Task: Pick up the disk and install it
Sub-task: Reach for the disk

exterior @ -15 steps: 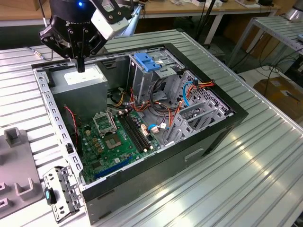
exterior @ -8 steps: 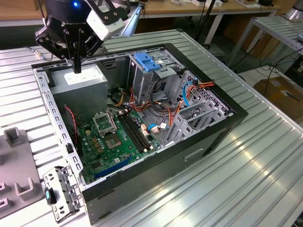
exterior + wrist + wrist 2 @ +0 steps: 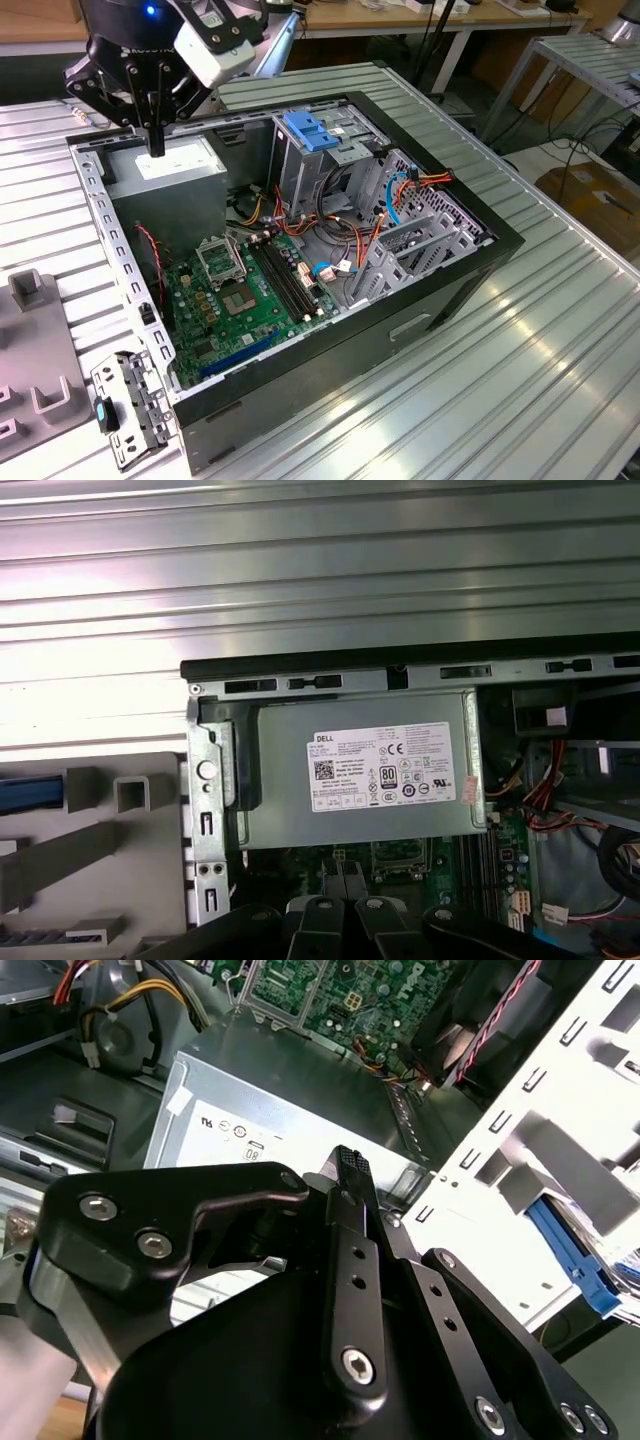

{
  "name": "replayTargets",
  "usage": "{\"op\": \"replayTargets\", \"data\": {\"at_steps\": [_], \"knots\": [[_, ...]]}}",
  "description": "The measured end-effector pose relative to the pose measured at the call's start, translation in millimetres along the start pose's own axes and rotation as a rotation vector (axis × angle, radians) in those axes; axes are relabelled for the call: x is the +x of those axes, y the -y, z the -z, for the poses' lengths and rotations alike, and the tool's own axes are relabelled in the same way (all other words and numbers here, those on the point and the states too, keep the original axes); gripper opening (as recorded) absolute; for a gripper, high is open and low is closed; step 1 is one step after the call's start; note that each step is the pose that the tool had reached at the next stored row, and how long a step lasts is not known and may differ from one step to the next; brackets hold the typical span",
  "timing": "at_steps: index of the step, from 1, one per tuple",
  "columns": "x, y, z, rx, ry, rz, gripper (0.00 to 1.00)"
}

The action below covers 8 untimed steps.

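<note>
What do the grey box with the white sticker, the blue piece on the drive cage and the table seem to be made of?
Grey box: likely sheet metal, with flat grey faces and a dull sheen. Blue piece: probably moulded plastic, one even colour, with slots. Table: ribbed metal, perhaps aluminium; bright glare runs along its ridges.

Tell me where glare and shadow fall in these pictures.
Exterior view: light glares off the metal table, and it is shaded inside the computer case. First wrist view: the table washes out white beside the case, yet the sticker on the grey metal box is evenly lit. Second wrist view: the black gripper reads dark against the lit box.
</note>
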<state>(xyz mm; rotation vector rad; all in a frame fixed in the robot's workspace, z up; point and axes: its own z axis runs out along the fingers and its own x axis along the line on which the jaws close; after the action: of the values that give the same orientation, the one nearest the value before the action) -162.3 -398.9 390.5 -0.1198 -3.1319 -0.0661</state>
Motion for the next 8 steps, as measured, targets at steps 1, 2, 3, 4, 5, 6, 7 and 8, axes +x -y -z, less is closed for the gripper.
{"op": "replayTargets", "data": {"at_steps": [1,2,3,4,5,6,7,8], "knots": [[0.5,0.0,0.0,0.0001,-0.0007,0.0,0.11],[1.0,0.1,-0.1,0.0002,-0.0016,0.0,0.11],[1.5,0.1,-0.2,0.0002,-0.0025,0.0,0.11],[2.1,0.2,-0.3,0.0003,-0.0034,0.0,0.11],[2.6,0.2,-0.3,0.0003,-0.0042,0.0,0.11],[3.1,0.3,-0.4,0.0004,-0.0051,0.0,0.11],[3.8,0.3,-0.5,0.0005,-0.0064,0.0,0.11],[4.3,0.4,-0.5,0.0006,-0.0072,0.0,0.11]]}}
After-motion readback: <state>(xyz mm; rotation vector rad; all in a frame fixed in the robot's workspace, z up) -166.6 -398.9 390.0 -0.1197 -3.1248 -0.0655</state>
